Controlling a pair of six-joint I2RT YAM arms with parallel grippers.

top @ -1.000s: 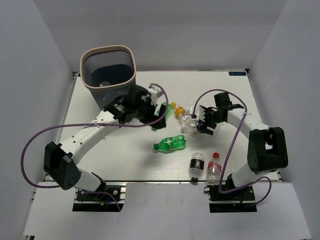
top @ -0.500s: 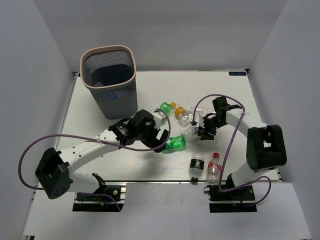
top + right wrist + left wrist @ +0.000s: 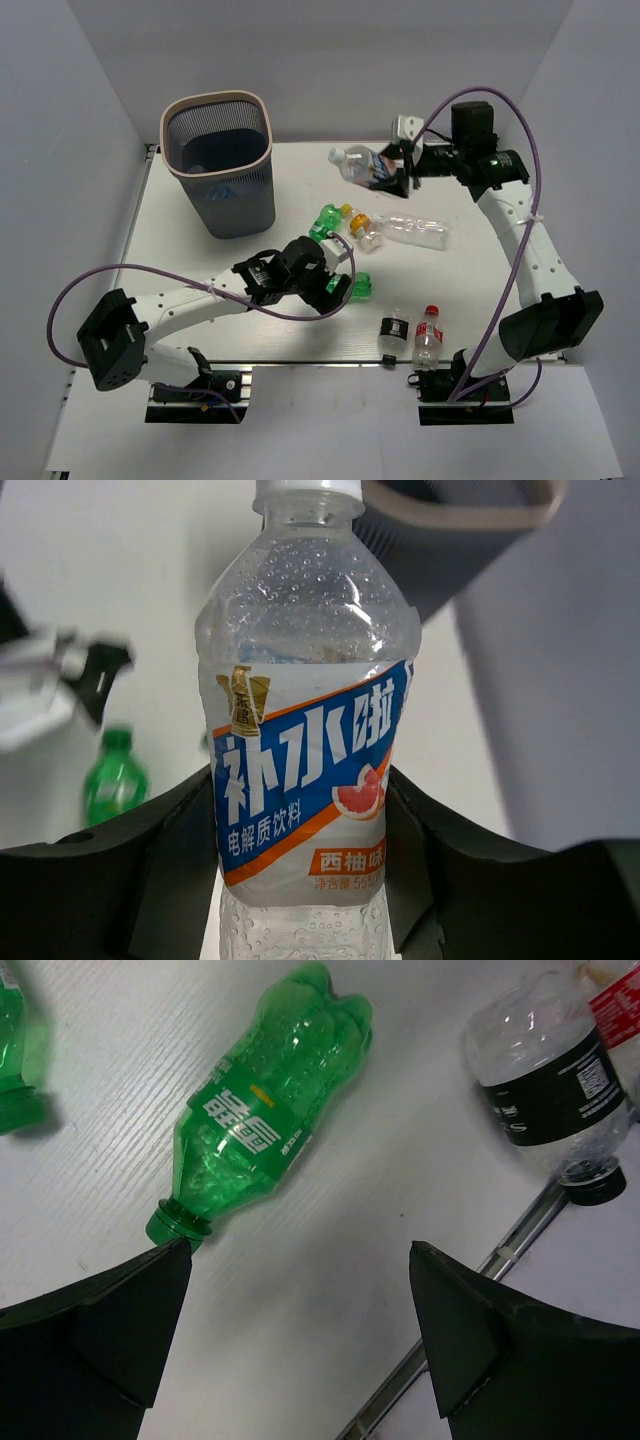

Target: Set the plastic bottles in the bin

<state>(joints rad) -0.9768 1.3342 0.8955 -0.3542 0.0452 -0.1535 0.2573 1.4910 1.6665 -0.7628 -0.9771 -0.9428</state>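
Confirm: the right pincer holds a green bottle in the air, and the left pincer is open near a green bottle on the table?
No. The right pincer holds a clear, blue-labelled bottle, not green; the right wrist view shows it. The rest stands.

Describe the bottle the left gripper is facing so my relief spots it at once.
On the table's near half, find the open left gripper. The green bottle lies on its side just beyond its jaws, neck toward them. The other green bottle sits farther back by the orange-capped bottle; this one is nearest the black-labelled bottle.
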